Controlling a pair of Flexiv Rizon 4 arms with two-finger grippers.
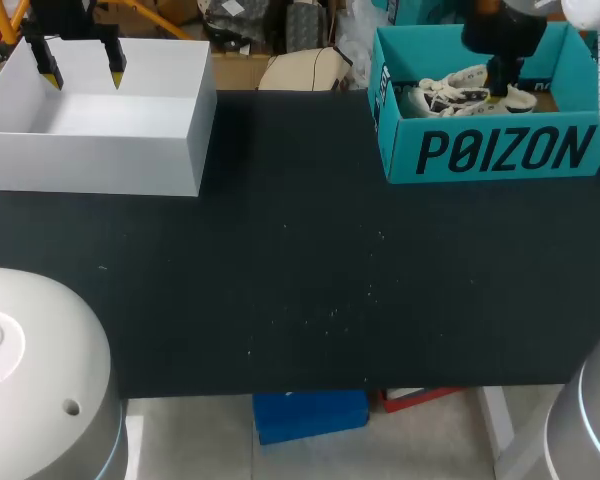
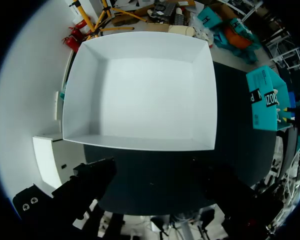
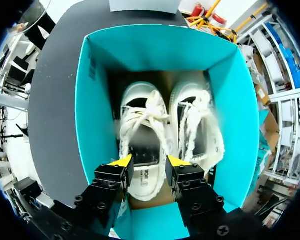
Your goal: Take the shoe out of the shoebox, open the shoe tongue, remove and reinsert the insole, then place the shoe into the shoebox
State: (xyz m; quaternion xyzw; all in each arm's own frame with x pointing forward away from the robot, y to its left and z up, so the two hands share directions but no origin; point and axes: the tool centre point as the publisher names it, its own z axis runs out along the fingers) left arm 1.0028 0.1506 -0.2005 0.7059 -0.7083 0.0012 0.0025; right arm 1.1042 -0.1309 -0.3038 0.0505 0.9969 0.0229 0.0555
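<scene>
A teal shoebox (image 1: 490, 150) stands at the table's back right, with a pair of white lace-up shoes (image 1: 450, 92) inside. My right gripper (image 1: 498, 92) reaches down into it. In the right wrist view the gripper (image 3: 148, 162) has its yellow tips on either side of the heel of one white shoe (image 3: 142, 125), pressing on it from both sides. The second shoe (image 3: 197, 125) lies beside it against the box wall (image 3: 92, 125). My left gripper (image 1: 82, 73) hangs open above the white box (image 1: 95, 165) at the back left, holding nothing.
The white box (image 2: 140, 142) is empty in the left wrist view, with the open left gripper (image 2: 157, 182) just in front of its near wall. The black table top (image 1: 310, 270) stretches between the two boxes.
</scene>
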